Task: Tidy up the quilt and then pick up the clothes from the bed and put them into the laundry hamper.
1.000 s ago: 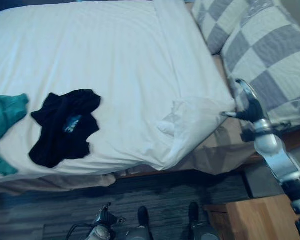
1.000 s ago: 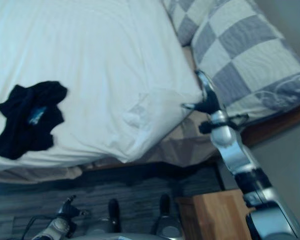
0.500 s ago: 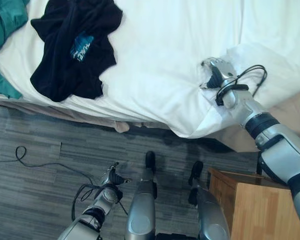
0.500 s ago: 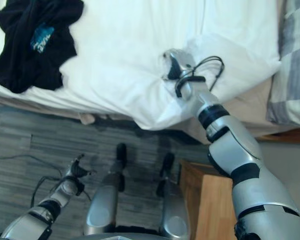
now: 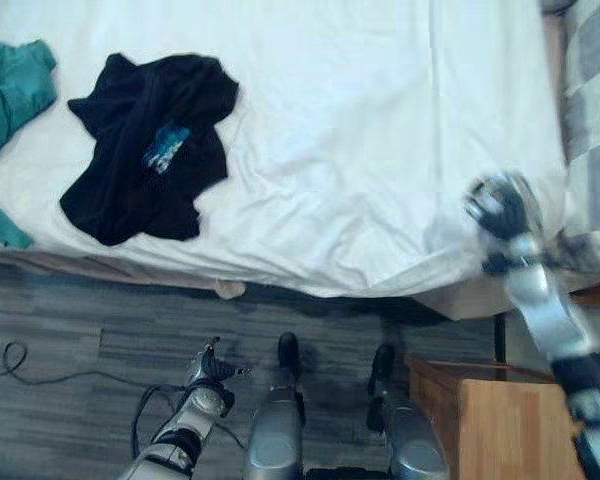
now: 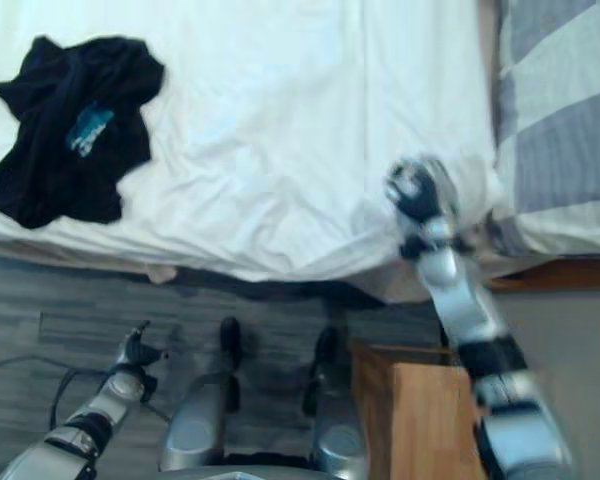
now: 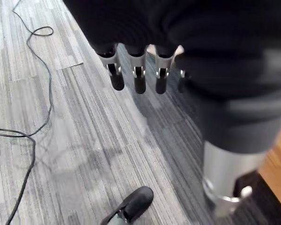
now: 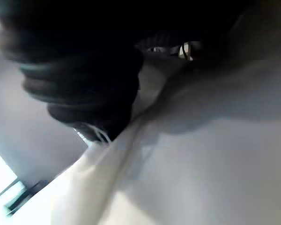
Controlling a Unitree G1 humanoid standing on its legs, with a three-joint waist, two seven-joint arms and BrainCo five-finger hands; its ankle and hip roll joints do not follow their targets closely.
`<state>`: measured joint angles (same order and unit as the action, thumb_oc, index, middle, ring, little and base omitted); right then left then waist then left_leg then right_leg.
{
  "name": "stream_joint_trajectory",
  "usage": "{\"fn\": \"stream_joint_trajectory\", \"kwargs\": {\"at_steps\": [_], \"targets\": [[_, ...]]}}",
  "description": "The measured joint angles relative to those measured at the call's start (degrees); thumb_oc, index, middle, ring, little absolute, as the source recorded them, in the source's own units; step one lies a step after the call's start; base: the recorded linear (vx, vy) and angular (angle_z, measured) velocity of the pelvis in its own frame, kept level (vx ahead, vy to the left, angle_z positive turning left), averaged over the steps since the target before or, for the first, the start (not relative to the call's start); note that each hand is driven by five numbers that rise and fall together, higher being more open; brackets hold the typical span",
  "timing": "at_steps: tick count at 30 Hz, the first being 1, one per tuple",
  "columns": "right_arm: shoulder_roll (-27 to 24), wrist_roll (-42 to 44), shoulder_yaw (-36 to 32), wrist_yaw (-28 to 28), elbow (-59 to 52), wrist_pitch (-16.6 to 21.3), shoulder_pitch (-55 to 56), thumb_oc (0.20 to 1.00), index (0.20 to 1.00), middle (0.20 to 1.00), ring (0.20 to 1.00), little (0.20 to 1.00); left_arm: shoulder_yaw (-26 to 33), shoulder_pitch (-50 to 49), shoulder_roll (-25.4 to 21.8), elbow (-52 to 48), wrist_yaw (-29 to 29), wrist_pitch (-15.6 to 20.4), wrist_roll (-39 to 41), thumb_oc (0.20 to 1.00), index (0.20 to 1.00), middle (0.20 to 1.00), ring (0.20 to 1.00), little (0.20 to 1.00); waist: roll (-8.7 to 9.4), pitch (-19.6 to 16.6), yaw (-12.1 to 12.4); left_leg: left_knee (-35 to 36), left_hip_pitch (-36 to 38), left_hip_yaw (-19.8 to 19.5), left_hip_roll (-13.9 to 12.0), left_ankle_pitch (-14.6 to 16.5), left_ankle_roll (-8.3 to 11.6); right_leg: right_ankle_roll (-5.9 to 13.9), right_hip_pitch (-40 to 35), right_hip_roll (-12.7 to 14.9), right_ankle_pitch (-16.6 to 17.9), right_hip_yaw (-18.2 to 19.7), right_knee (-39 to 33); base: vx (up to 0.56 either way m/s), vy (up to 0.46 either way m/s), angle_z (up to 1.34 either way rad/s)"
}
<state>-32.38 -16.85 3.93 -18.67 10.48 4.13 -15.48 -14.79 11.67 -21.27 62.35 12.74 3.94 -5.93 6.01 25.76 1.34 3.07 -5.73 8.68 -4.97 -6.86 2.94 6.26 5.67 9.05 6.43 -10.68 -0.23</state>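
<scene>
You're on the quilt step: the white quilt [image 5: 360,150] lies mostly flat, rumpled at its lower-right corner, while the black T-shirt [image 5: 150,145] and teal garment [image 5: 10,90] at upper left wait on the bed. Your right hand [image 5: 495,205] is at that corner, but you cannot tell whether it grips. Your left hand [image 7: 138,75] hangs over the floor, fingers straight, empty.

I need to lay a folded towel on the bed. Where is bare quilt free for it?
The white quilt is bare between the black garment and the right hand at its corner. It is crowded at the robot's left, where the teal garment lies beside the black one.
</scene>
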Motion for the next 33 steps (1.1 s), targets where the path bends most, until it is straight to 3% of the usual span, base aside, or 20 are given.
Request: {"fn": "stream_joint_trajectory", "kwargs": {"at_steps": [3,5,8,13,14,15,18,19,21,23,25,27,30,33], "targets": [[-1.62,5.13,-2.39,0.15,2.85,-0.90,5.88,1.000,1.000,1.000,1.000,1.000,0.69,-0.64,0.57,1.19,-1.21,-0.28,-0.12,1.000,1.000,1.000,1.000,1.000,1.48,-3.06,-5.48,1.07,1.07,2.19,0.02,0.51,0.02,0.64,-0.57,-0.09,1.43,2.02,-3.20,0.13,0.057,-0.43],[2.67,10.94,-8.47,0.01,5.41,-0.09,9.17,1.000,1.000,1.000,1.000,1.000,1.28,-0.18,1.02,1.03,-1.65,-0.66,-0.10,1.000,1.000,1.000,1.000,1.000,1.39,-5.24,-7.32,1.60,2.45,3.23,-0.26,0.73,0.32,0.51,-1.48,-0.97,2.06,2.81,-4.33,0.08,0.057,-0.24],[3.48,14.78,-10.24,-0.26,8.57,-1.05,14.17,1.000,1.000,1.000,1.000,1.000,1.38,-0.15,2.06,-0.13,-1.88,-0.67,0.03,1.000,1.000,1.000,1.000,1.000,-0.20,-9.52,-8.80,1.71,4.23,4.59,-0.98,1.62,0.72,0.37,-2.49,-1.23,1.84,4.07,-4.38,0.07,0.047,-0.32],[3.17,15.82,-12.71,-5.02,8.02,-2.19,13.52,1.000,1.000,1.000,1.000,1.000,1.46,0.06,3.21,-1.68,-1.95,-0.84,0.23,1.000,1.000,1.000,1.000,1.000,-2.50,-11.62,-9.42,1.95,4.68,4.80,-1.25,1.95,0.57,0.28,-2.75,-1.42,1.42,4.52,-4.39,0.04,0.029,-0.04],[3.08,15.75,-13.18,-6.78,6.45,-3.18,12.01,0.636,0.636,0.636,0.636,0.636,1.05,-0.68,3.31,-1.45,-1.82,-0.79,0.19,1.000,1.000,1.000,1.000,1.000,-2.87,-11.82,-9.29,1.97,4.29,4.82,-1.26,2.20,0.84,0.33,-2.48,-1.43,1.29,4.71,-4.39,-0.06,-0.018,-0.06],[3.05,15.67,-13.67,-8.57,2.66,-3.48,10.58,0.200,0.200,0.200,0.200,0.200,0.39,-1.21,3.46,-1.17,-1.72,-0.72,0.17,1.000,1.000,1.000,1.000,1.000,-3.50,-12.36,-9.33,1.94,3.39,4.89,-1.28,2.09,0.83,0.17,-1.28,-1.46,1.22,5.03,-4.40,-0.14,-0.036,-0.07],[0.52,14.47,-7.91,-12.34,-0.81,-1.86,-1.43,0.200,0.200,0.200,0.200,0.200,-1.20,-2.21,4.42,0.91,-1.36,-0.90,0.12,1.000,1.000,1.000,1.000,1.000,-3.80,-12.28,-8.89,-0.46,-1.63,4.71,-1.39,0.41,0.65,0.57,3.12,-1.85,2.92,5.13,-4.09,-0.20,-0.047,0.02],[-1.03,14.45,-4.70,-12.81,1.09,-1.28,-6.53,0.200,0.200,0.200,0.200,0.200,-1.61,-1.72,5.05,2.02,-1.29,-1.34,0.14,1.000,1.000,1.000,1.000,1.000,-4.11,-11.48,-6.97,-1.70,-3.85,4.08,-1.37,-0.16,0.64,0.05,4.22,-1.87,3.64,4.55,-3.91,-0.14,-0.020,0.22],[-2.19,14.44,-0.51,-13.80,7.75,-1.19,-14.84,0.200,0.200,0.200,0.200,0.200,-2.75,-0.88,4.90,2.58,-0.97,-1.08,0.14,1.000,1.000,1.000,1.000,1.000,-3.99,-9.29,-5.81,-3.98,-5.96,3.27,-1.91,0.34,0.81,-0.50,6.73,-1.82,2.55,4.46,-1.05,-0.13,-0.019,0.15],[-2.90,14.52,2.26,-13.87,16.27,-0.99,-22.96,0.200,0.200,0.200,0.200,0.200,-3.56,0.46,4.74,3.24,-0.52,-1.10,0.32,1.000,1.000,1.000,1.000,1.000,-5.29,-5.92,-3.13,-4.89,-8.36,2.93,-2.31,0.45,0.91,-0.81,9.69,-1.42,1.92,4.11,1.95,-0.07,-0.017,0.07],[-2.71,14.78,4.42,-13.73,24.32,-1.43,-29.27,0.200,0.200,0.200,0.200,0.200,-3.92,1.25,4.45,2.91,0.41,-0.59,0.81,1.000,1.000,1.000,1.000,1.000,-5.82,-2.73,-2.22,-7.25,-10.90,2.87,-2.22,0.93,0.56,-0.96,13.01,-0.94,0.75,4.61,6.10,-0.05,-0.004,0.08],[1.15,15.85,0.55,-13.87,31.62,-1.30,-26.58,0.200,0.200,0.200,0.200,0.200,-2.44,1.07,4.18,2.71,0.97,-0.51,1.31,1.000,1.000,1.000,1.000,1.000,-7.11,1.83,-0.74,-9.14,-13.11,2.02,-1.49,0.99,0.36,-0.92,16.59,0.60,-2.13,4.18,12.09,-0.04,0.023,0.35],[7.18,17.34,-3.80,-15.76,28.29,3.16,-19.61,0.200,0.200,0.200,0.200,0.200,-0.70,-0.95,3.74,3.45,1.10,-0.86,1.37,1.000,1.000,1.000,1.000,1.000,-6.44,2.93,-2.06,-9.82,-12.76,2.11,-0.83,1.63,-0.37,-0.93,17.06,1.48,-3.53,4.33,14.45,0.00,0.039,0.09],[9.53,20.04,-4.87,-14.60,29.00,4.04,-15.09,0.200,0.200,0.200,0.200,0.200,-0.43,-0.14,3.50,3.72,1.28,-1.27,1.38,1.000,1.000,1.000,1.000,1.000,-5.20,2.69,-2.76,-9.24,-9.40,2.04,-0.82,2.04,-0.61,-0.72,13.23,1.55,-4.08,3.98,13.30,0.01,0.061,0.02]]}}
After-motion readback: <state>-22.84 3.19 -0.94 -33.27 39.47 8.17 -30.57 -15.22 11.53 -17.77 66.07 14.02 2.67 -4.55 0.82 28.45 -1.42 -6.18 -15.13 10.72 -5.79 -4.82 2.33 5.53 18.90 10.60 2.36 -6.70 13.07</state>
